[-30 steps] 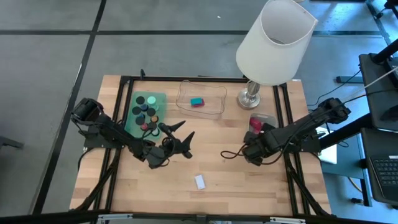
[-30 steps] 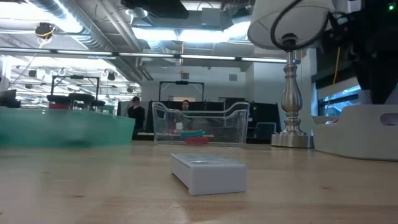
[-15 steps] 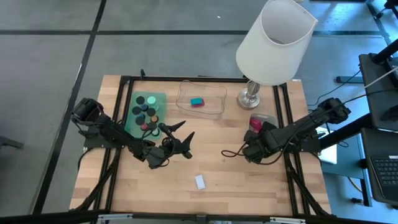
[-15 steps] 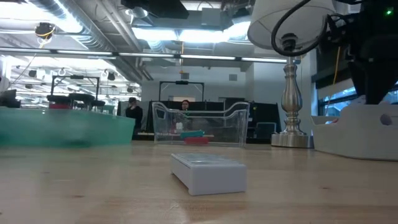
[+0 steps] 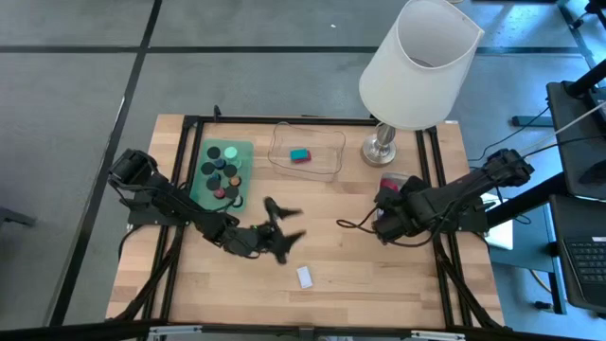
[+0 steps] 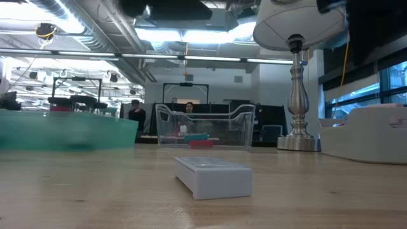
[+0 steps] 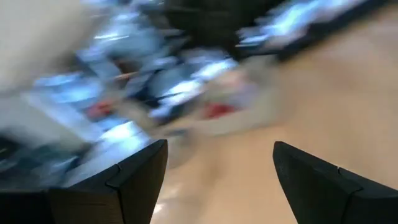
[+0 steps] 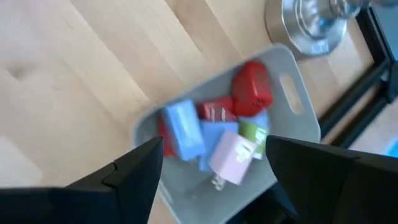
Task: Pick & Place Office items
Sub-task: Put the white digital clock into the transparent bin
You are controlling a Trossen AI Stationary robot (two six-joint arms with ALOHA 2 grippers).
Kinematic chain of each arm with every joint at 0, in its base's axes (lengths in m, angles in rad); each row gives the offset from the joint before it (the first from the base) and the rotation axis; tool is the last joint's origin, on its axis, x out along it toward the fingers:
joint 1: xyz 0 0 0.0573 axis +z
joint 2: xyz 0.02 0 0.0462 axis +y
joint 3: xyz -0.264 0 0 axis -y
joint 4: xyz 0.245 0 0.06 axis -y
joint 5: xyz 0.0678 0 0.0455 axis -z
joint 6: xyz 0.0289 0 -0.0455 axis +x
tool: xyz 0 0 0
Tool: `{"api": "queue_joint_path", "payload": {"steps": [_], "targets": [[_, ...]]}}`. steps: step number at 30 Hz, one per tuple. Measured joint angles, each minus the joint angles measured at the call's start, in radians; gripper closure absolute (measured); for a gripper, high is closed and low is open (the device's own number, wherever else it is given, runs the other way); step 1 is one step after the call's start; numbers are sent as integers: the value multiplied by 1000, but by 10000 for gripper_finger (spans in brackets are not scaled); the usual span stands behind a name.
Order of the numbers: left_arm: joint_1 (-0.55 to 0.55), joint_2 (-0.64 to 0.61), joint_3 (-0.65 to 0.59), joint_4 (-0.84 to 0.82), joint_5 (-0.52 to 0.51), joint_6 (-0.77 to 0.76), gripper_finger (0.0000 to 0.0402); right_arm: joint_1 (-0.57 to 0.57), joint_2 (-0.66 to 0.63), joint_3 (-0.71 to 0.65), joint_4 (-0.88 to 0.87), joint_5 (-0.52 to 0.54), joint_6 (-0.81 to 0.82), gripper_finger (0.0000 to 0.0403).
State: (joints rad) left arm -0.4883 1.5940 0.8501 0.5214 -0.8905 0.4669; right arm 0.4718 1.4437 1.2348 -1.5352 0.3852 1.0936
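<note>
1. A light wooden table (image 5: pixel 227 284) with a black metal frame stands on a grey concrete floor (image 5: pixel 76 76) crossed by dark lines.
2. A big white-shaded lamp (image 5: pixel 417 62) on a silver metal base sits at the table's far right.
3. Beyond the table lies an open hall with exposed ceiling ducts (image 6: pixel 95 32) and long fluorescent lights (image 6: pixel 191 35).
4. Two people (image 6: pixel 135 114) stand far off.
5. A window (image 6: pixel 356 95) glows at the right.

Pale bare wood table (image 5: pixel 379 275), clear glossy plastic tray (image 5: pixel 306 148), shiny metal lamp base (image 5: pixel 380 149).
</note>
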Motion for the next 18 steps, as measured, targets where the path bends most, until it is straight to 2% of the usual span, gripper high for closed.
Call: {"api": "queue_joint_path", "payload": {"steps": [5,9,13,18], "targets": [[48,0,0,-217,503,-191,112,40,0,65,6,53,29,115],[98,5,0,-233,856,-292,112,65,0,80,12,76,53,115],[143,47,0,-183,1050,-353,112,82,0,80,15,79,86,115],[170,150,0,-94,1188,-350,112,101,0,80,28,79,104,115]]}}
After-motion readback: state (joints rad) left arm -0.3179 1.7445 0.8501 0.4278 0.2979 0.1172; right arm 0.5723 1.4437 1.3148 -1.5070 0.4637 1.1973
